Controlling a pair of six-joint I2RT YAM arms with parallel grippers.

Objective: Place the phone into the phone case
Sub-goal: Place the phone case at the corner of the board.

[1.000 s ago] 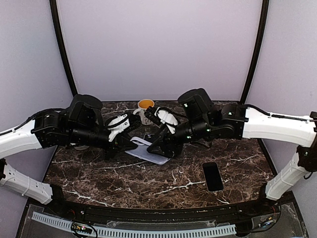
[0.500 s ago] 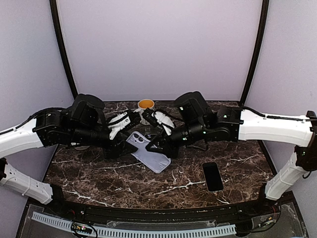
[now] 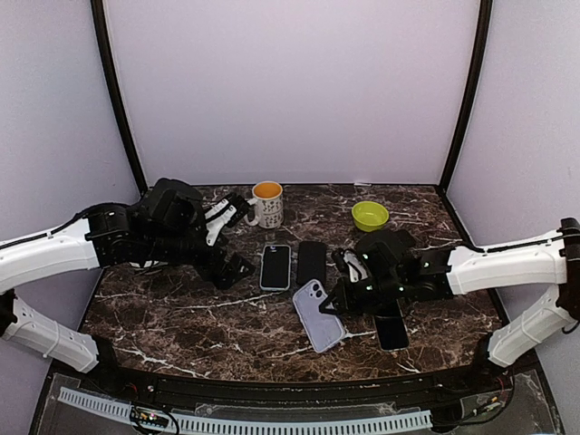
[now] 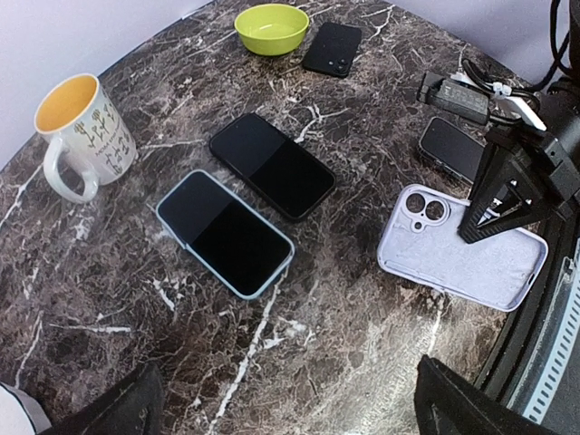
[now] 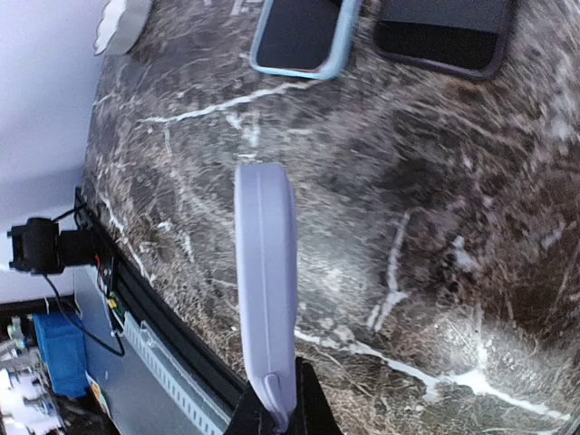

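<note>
Lilac phone case (image 3: pixel 317 317) sits in the lower middle of the overhead view. The right gripper (image 3: pixel 340 304) is clamped tight on its near right edge. The rimmed side and camera cut-out face up. Whether its far end rests on the marble table (image 3: pixel 181 317) I cannot tell.

Just above it, a phone in a black case (image 3: pixel 311 262) lies flat, screen up. Beside that on the left, a pale blue case (image 3: pixel 275 266) has a dark-screened phone seated in it. A white mug (image 3: pixel 266 205) shows its yellow inside at upper centre. A green bowl (image 3: pixel 370 216) stands to the right of the mug. Another dark phone (image 3: pixel 391 333) lies partly under the right arm.

The left gripper (image 3: pixel 237 238) stands spread wide at centre left, holding nothing.
</note>
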